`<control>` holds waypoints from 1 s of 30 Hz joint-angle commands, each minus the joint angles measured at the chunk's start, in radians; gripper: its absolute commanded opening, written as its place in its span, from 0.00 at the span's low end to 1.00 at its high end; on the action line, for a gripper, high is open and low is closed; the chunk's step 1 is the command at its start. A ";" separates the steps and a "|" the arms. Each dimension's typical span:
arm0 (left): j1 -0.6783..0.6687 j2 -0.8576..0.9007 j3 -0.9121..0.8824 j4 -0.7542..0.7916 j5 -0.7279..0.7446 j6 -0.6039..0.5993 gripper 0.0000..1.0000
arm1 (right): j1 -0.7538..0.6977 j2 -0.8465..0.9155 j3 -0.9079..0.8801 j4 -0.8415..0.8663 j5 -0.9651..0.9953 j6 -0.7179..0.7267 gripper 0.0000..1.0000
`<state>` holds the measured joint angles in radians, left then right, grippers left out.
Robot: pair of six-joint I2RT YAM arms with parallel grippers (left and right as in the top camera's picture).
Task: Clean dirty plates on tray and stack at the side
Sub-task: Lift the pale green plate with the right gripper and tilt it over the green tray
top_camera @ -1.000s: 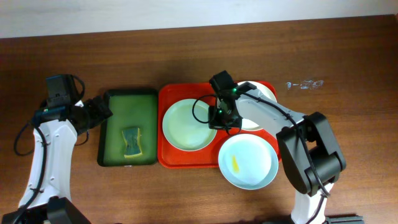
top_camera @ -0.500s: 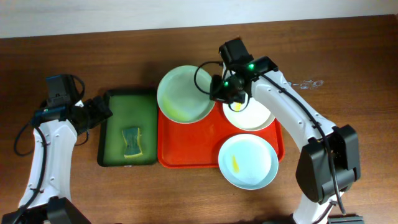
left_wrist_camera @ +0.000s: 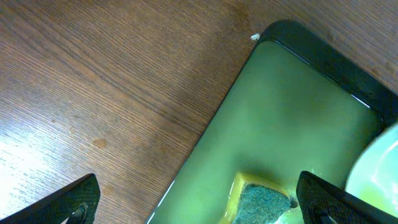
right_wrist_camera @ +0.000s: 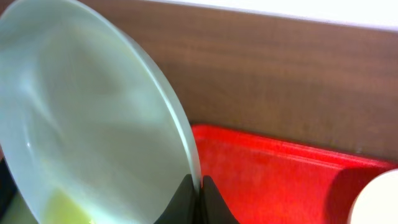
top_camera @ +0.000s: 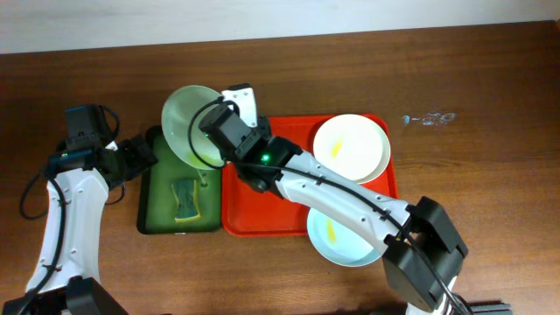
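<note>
My right gripper [top_camera: 220,140] is shut on the rim of a pale green plate [top_camera: 188,125] and holds it tilted above the far end of the dark green tray [top_camera: 210,191]. In the right wrist view the plate [right_wrist_camera: 81,124] fills the left, pinched between the fingers [right_wrist_camera: 199,190], with a yellow smear low on it. The red tray [top_camera: 262,206] holds a cream plate [top_camera: 352,147] with a yellow smear at its far right. A pale blue plate [top_camera: 350,234] with a smear sits at its near right corner. My left gripper [left_wrist_camera: 199,202] is open at the left edge of the green tray [left_wrist_camera: 292,106].
The sponge [top_camera: 185,200] lies in the near half of the green tray. A small clear wrapper [top_camera: 429,118] lies on the wooden table [top_camera: 490,175] to the right of the red tray.
My right arm has lifted the pale green plate off the red tray and carried it left, tilting it over the green tray. The left arm has not moved.
</note>
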<state>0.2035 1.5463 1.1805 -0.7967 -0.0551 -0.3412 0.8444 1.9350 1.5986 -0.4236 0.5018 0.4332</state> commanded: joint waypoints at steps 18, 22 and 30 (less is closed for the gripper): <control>0.000 -0.017 0.020 0.001 0.007 -0.003 0.99 | 0.170 0.003 0.018 0.478 0.434 -0.927 0.04; 0.000 -0.017 0.020 0.001 0.007 -0.003 0.99 | 0.170 0.003 0.018 0.450 0.435 -0.917 0.04; 0.000 -0.017 0.020 0.001 0.007 -0.003 0.99 | 0.139 0.003 0.017 0.058 0.319 -0.095 0.04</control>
<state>0.2031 1.5463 1.1805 -0.7975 -0.0551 -0.3412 1.0054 1.9442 1.6096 -0.3122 0.9096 0.0532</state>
